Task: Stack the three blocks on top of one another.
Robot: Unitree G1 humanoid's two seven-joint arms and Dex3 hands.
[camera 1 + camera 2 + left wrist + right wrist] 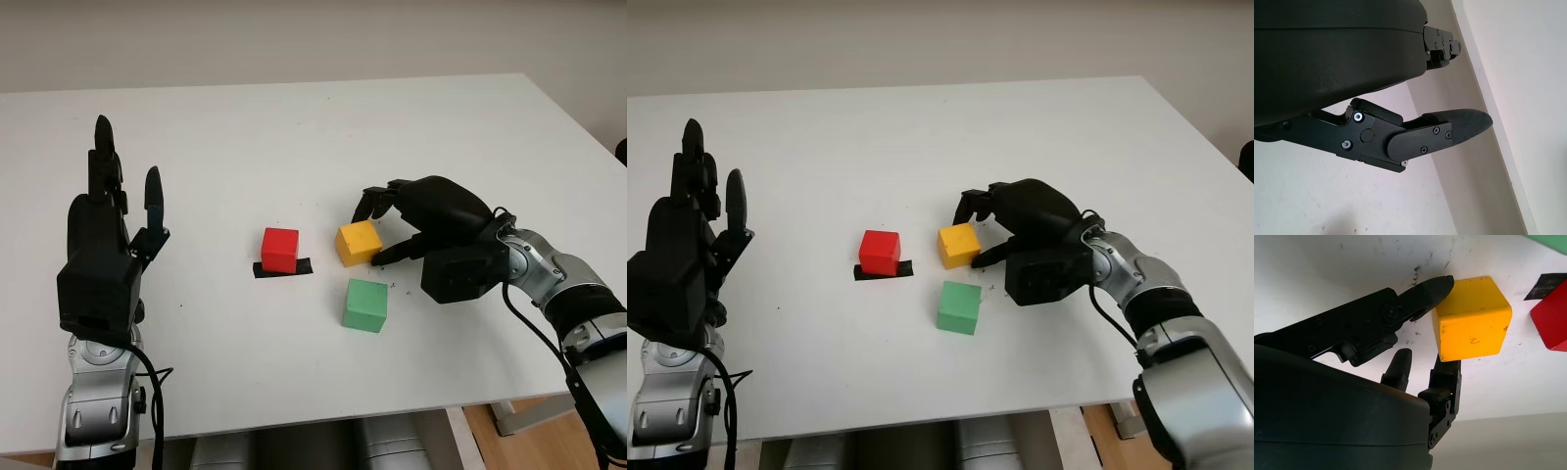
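On the white table (294, 127) a yellow block (359, 242) stands right of centre. My right hand (370, 235) is shut on it: the thumb (1432, 286) presses one side and the fingers (1445, 382) curl against the opposite side. The block still sits on the table. To its left, a red block (280, 249) stands on a strip of black tape (304, 267). A green block (365, 305) lies nearer me, just below the yellow one. Over the table's left side my left hand (122, 211) is raised and open, holding nothing.
The table's front edge (323, 416) runs well below the green block. The right forearm (549, 274) lies over the table's right part. Beyond the far edge is a plain wall (294, 39).
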